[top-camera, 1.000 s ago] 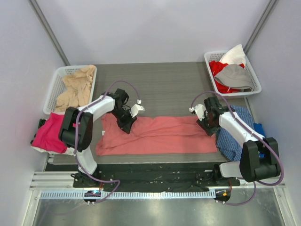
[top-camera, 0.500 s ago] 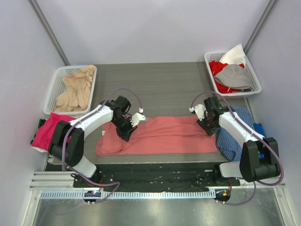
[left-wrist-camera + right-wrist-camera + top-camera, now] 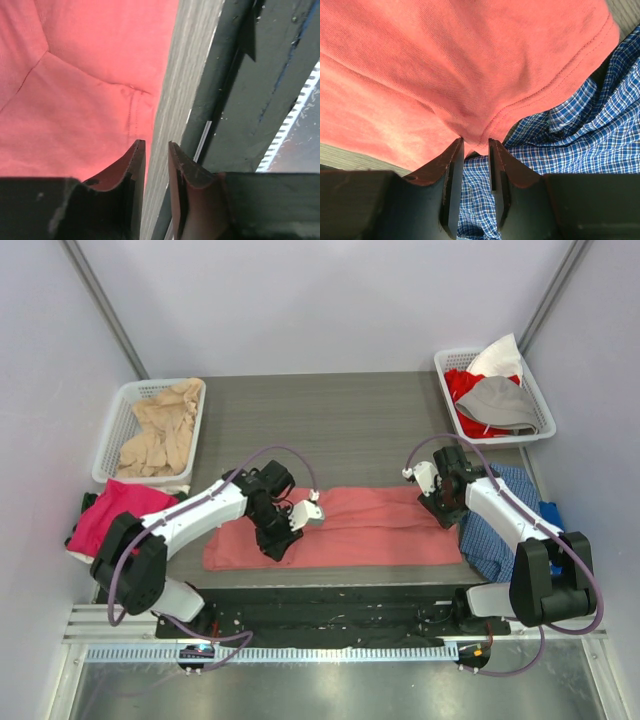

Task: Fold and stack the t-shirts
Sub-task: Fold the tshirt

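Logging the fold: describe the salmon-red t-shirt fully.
The salmon-red t-shirt is knit cloth with stitched hems, folded into a long band lying flat on the table near the arms. Its right end overlaps blue checked cloth, where the right gripper is open at its hem. The left gripper is open at its near edge.

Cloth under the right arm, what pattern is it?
Blue checked cloth; right wrist view shows it best.

Bright even overhead light, faint soft shadows, salmon t-shirt point(image 3: 445, 65) weave crisp in right wrist view
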Tool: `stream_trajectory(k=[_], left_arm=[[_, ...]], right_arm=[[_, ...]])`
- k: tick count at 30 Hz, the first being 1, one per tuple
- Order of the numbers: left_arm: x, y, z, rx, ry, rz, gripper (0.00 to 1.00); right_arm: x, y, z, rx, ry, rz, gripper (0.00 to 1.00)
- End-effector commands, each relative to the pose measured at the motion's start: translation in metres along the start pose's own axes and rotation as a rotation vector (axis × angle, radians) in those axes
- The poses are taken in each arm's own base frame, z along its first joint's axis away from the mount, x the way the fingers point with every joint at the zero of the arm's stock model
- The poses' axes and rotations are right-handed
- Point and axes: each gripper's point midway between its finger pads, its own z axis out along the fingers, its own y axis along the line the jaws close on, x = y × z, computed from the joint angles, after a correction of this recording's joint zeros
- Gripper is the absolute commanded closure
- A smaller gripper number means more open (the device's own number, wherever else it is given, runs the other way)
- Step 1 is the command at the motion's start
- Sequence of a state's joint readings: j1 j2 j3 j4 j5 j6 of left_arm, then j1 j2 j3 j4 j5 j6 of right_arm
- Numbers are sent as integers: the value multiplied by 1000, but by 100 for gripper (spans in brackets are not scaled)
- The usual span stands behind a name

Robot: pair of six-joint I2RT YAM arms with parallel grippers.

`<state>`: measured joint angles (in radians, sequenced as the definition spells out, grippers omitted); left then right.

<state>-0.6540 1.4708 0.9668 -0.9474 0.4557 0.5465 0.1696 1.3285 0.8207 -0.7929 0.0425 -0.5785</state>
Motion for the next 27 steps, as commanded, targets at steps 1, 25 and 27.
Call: stream_trajectory(k=[1,25,27], left_arm=[[-10,-4,-17,-62,-79,8,64],[13,145,-53,-740,-83,-124,36],[15,149,-52,-744,-78,-127,37]], right_arm=[[-11,-5,-11,21,-50,-7,64],[-82,-15,-14,35,-201,-51,18],[-84,-14,-7,33,-202,-63,18]])
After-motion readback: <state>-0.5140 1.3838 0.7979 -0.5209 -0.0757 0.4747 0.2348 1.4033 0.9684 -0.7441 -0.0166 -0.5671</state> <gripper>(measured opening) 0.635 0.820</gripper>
